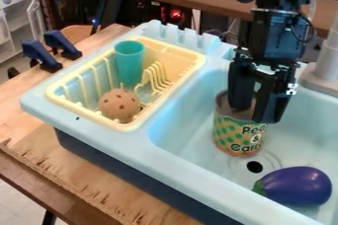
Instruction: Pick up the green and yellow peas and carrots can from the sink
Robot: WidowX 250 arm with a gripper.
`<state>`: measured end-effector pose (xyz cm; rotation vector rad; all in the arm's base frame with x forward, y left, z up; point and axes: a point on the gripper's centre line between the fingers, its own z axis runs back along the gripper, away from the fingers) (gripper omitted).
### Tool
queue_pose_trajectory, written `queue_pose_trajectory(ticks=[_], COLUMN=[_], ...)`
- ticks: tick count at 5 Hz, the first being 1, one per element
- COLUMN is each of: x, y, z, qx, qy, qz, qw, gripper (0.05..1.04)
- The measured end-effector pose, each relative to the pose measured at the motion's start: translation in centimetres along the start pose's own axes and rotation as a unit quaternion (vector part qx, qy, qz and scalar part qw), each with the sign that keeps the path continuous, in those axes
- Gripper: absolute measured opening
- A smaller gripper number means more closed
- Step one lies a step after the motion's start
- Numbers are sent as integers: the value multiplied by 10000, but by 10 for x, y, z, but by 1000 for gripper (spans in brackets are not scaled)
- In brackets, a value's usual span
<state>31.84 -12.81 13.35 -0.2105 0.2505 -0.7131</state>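
Note:
The black gripper point(255, 112) hangs down over the right basin, its two fingers apart, at the top of a can point(236, 135). One fingertip overlaps the can's grey top and the other is at its right edge; I cannot tell whether they touch it. The can stands upright, with a green and orange label, just behind the drain. A purple eggplant point(298, 185) lies in the basin, to the front right of the can.
On the left of the light blue sink point(188, 168), a yellow rack point(125, 124) holds a teal cup point(129, 62) and a brown ball with holes point(119, 105). A grey faucet point(324, 66) rises behind the right basin.

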Motion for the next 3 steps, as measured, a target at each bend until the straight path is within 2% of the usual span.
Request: queue_pose_trajectory(ticks=[1, 2, 3], x=[-18, -38, -49], y=[-15, -32, -30], z=[15, 58, 72], qx=[54, 445, 794], qy=[-132, -876, -1097], qz=[164, 235, 359], qw=[9998, 9949, 9901], gripper=[1001, 1001, 1001])
